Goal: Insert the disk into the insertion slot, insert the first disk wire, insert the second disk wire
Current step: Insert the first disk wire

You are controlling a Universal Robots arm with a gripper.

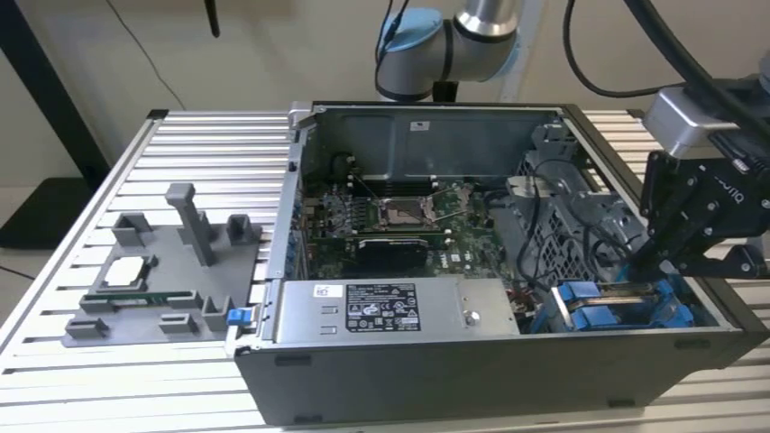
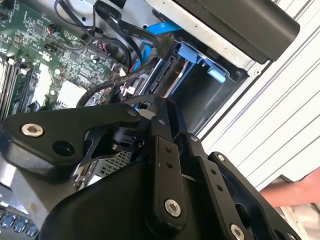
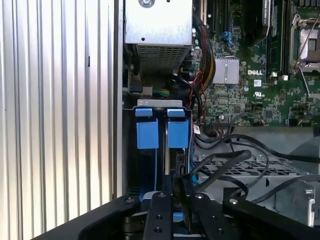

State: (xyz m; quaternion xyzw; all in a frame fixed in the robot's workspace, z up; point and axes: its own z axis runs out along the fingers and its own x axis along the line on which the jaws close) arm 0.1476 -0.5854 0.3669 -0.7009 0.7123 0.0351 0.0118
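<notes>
My black gripper (image 1: pixel 640 267) reaches down into the open computer case at the exterior view's right, right over the insertion slot (image 1: pixel 616 311), a grey cage with blue tabs. In the first wrist view the gripper (image 3: pixel 179 189) has its fingers drawn together on a thin dark plug, the end of a black disk wire (image 3: pixel 220 167), just short of the slot's blue tabs (image 3: pixel 160 131). In the second wrist view the gripper (image 2: pixel 149 106) points at a blue-framed edge, apparently the disk (image 2: pixel 163 80), standing in the insertion slot (image 2: pixel 200 95) beside a hollow bay.
The grey labelled power-supply box (image 1: pixel 391 311) lies beside the cage, and the motherboard (image 1: pixel 398 221) lies behind it. Loose black cables (image 3: pixel 250 150) cross near the fingers. A grey fixture tray (image 1: pixel 162 289) with upright posts stands at the exterior view's left. A person's hand (image 2: pixel 295 194) rests by the case.
</notes>
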